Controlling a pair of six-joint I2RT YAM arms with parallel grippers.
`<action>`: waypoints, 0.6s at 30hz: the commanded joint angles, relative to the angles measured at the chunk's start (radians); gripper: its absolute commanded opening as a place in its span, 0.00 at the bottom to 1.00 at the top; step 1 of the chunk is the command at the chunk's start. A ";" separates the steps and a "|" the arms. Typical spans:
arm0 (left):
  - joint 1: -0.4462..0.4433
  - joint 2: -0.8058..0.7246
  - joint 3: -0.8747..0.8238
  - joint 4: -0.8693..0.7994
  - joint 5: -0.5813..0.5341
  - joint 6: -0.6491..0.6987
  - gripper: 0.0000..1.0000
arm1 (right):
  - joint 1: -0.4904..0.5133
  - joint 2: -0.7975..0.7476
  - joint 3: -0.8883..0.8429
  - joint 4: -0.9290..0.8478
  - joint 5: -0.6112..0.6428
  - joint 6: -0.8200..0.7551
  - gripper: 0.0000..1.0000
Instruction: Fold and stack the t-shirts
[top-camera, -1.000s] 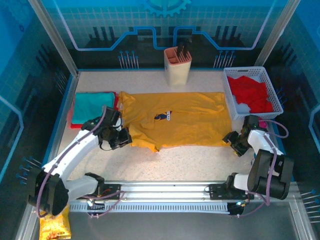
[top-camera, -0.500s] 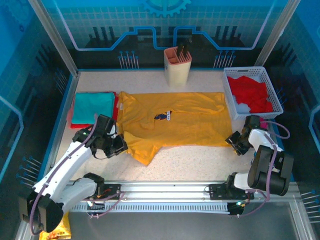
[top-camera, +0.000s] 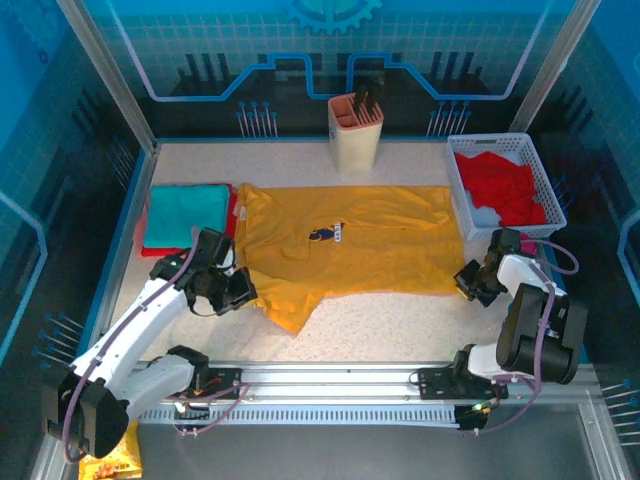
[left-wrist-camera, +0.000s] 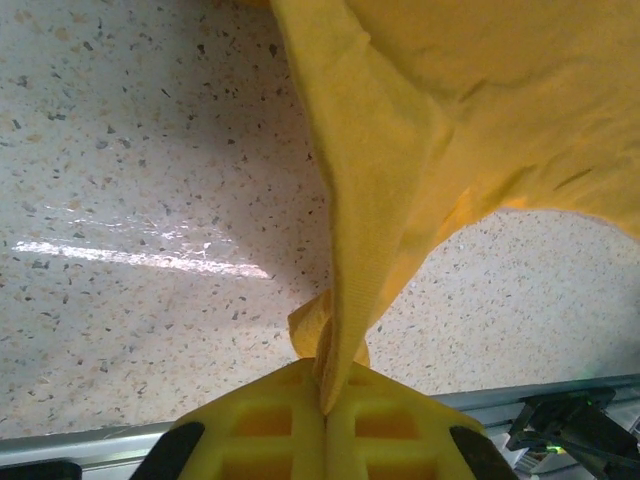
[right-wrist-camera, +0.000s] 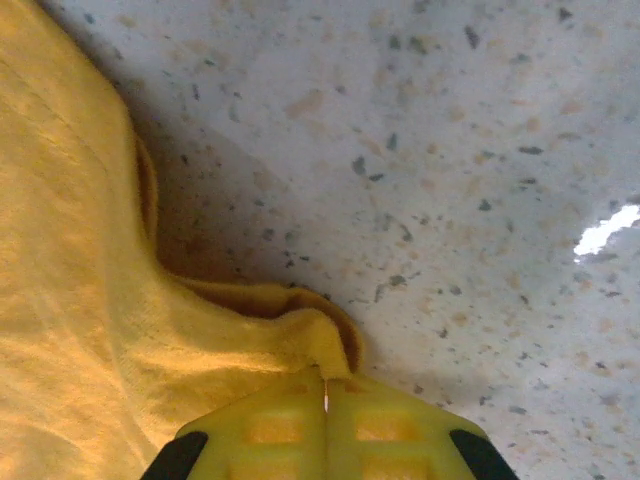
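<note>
yellow t-shirt (top-camera: 350, 245): looks soft, light, limp (best held at corners)
left gripper (left-wrist-camera: 325, 400): pinching its near edge
right gripper (right-wrist-camera: 326, 398): clamped on its corner

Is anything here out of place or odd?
A snack bag, not clothing, lies past the table's near edge, beside the left arm. The yellow t-shirt's near corner is bunched in the left gripper.

a robotics lab test cell: a speckled bench (top-camera: 400, 320) walled by blue panels (top-camera: 200, 60) printed with circuit lines and a gear, framed by aluminium posts (top-camera: 105, 75), with a cabled left arm (top-camera: 130, 330) and right arm (top-camera: 530, 330) bolted to a slotted metal rail (top-camera: 330, 385).
</note>
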 joint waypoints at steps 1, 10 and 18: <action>0.007 -0.047 -0.032 -0.034 0.029 -0.026 0.00 | 0.001 -0.017 0.012 0.005 -0.066 -0.020 0.00; 0.007 -0.172 -0.055 -0.106 0.042 -0.070 0.00 | 0.001 -0.139 0.024 -0.094 -0.091 -0.064 0.00; 0.059 0.070 0.155 0.028 0.120 0.036 0.00 | 0.006 -0.093 0.107 -0.077 -0.142 -0.099 0.00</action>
